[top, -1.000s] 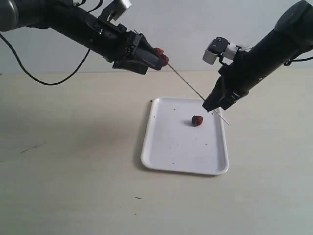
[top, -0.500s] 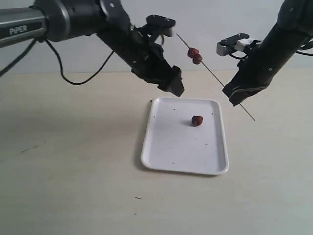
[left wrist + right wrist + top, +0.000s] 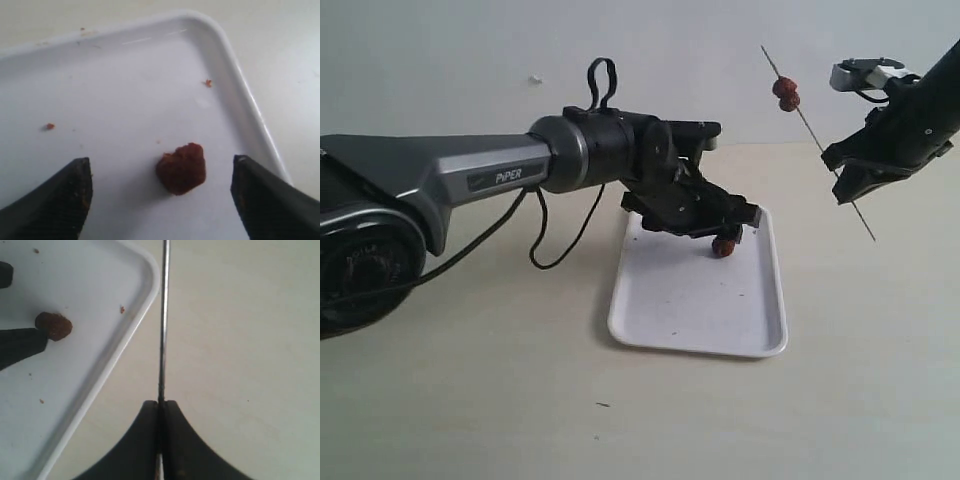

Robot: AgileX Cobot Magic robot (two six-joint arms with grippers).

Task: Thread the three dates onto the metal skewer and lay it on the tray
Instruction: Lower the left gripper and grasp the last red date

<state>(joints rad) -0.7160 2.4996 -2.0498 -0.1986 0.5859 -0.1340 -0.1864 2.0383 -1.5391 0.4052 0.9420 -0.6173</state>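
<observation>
The pale counter is carrying the white tray, which is lying flat on it. The left hand is hovering low over the tray's far end with its fingers spread wide, straddling a loose date that is resting on the tray floor, apart from both fingers. The right hand is pinching the metal skewer tight, holding it tilted in the air beyond the tray's right edge, with two dates sitting threaded together near its raised tip.
</observation>
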